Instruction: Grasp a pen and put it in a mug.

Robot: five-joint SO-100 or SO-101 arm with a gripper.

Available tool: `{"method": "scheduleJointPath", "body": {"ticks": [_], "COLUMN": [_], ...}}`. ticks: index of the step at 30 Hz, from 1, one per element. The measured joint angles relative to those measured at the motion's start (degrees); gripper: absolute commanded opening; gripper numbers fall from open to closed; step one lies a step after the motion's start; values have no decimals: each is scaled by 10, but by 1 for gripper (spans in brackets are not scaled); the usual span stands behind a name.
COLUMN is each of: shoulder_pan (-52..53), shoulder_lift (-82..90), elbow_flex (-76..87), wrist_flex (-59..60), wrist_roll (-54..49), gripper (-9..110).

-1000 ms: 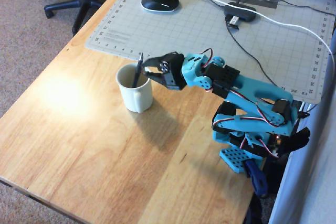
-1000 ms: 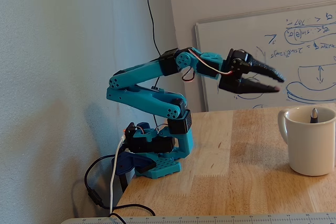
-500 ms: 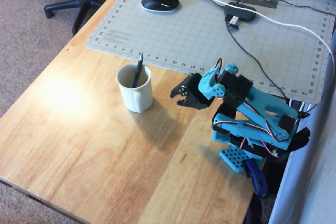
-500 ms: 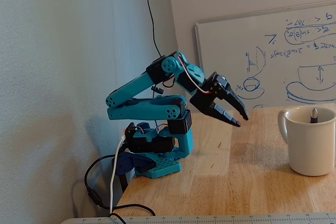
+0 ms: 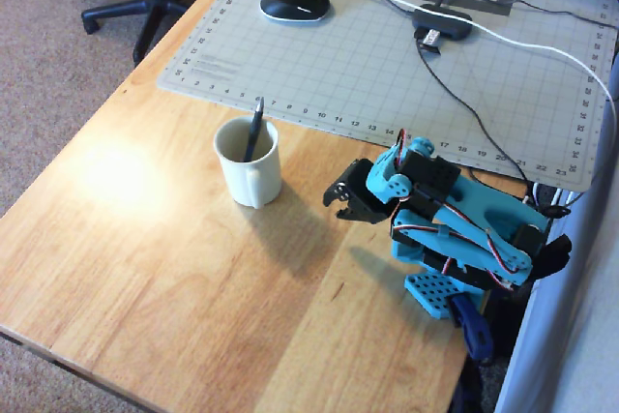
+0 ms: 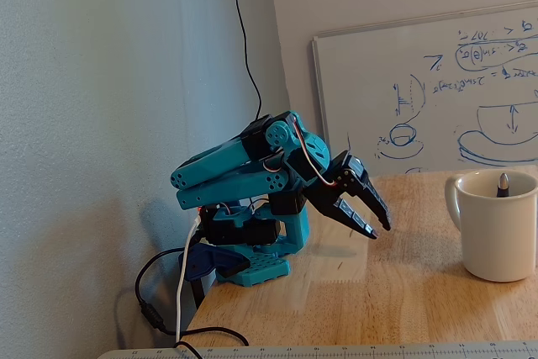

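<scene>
The cream-white mug (image 5: 255, 179) stands upright on the wooden table, handle toward the front edge. The dark blue pen (image 5: 255, 125) stands inside it, leaning on the far rim with its top sticking out. In the fixed view the mug (image 6: 500, 237) is at the right and only the pen's silver end (image 6: 503, 181) shows above the rim. My gripper (image 5: 337, 208) is to the right of the mug, well apart from it, on the folded blue arm. In the fixed view the gripper (image 6: 381, 231) points down at the table with its jaws a little apart and empty.
A grey cutting mat (image 5: 387, 65) covers the back of the table, with a black computer mouse (image 5: 294, 2), a USB hub (image 5: 442, 24) and cables on it. The arm's base (image 5: 455, 292) sits at the table's right edge. A whiteboard (image 6: 437, 90) leans behind.
</scene>
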Motion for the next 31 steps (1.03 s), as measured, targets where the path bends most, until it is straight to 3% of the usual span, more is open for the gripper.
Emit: {"method": "scheduleJointPath", "body": {"ticks": [31], "shoulder_pan": [0], "shoulder_lift": [0], "elbow_flex": [31], "wrist_flex": [0], "wrist_roll": [0], "gripper": [8]}}
